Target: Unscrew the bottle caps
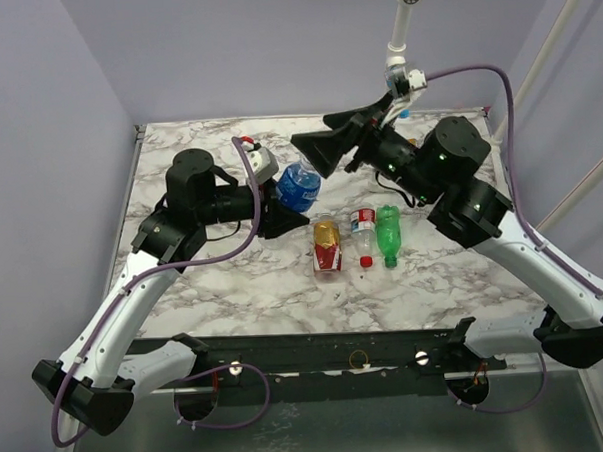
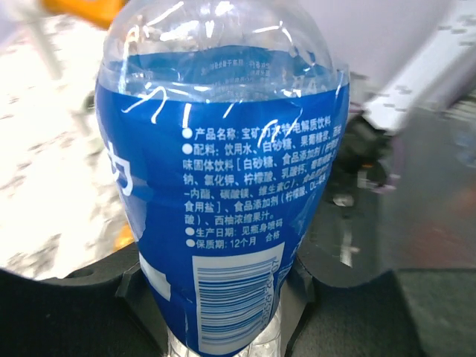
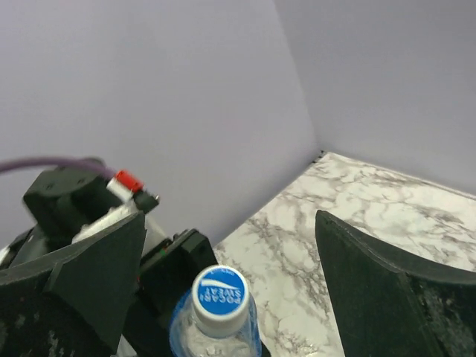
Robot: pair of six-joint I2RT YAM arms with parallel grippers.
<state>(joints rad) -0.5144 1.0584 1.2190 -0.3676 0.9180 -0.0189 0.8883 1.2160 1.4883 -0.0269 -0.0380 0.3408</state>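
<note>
Where my left arm reaches in over the marble table (image 1: pixel 234 289), my left gripper (image 1: pixel 286 205) is clamped on the blue-label bottle (image 1: pixel 300 186). The left wrist view shows the grip plainly: a black finger (image 2: pixel 137 294) presses on each side of the bottle's lower body, and the label's white print and barcode fill the view. From above, the bottle leans toward my right arm, its neck end pointing away from my left wrist. Its base does not touch the table.

Its bluish-white cap (image 3: pixel 219 291) is on the neck, has white lettering on its blue top, and faces straight into my right wrist camera. My right gripper (image 1: pixel 314 157) is spread wide and hovers just beside the neck end of that bottle. In the right wrist view the cap sits low between the two fingers (image 3: pixel 89 275) and touches neither.

Nearer to my bases and further right, three more bottles lie close together, side by side on the table. First is the amber bottle (image 1: pixel 326 247) with its red-gold label. Next is the red-and-white-label bottle (image 1: pixel 363 228), with a red cap (image 1: pixel 365 262) pointing toward me. Last is the green bottle (image 1: pixel 387 232), with a green cap (image 1: pixel 390 263) pointing the same way. The amber bottle's cap is too small for me to make out.
</note>
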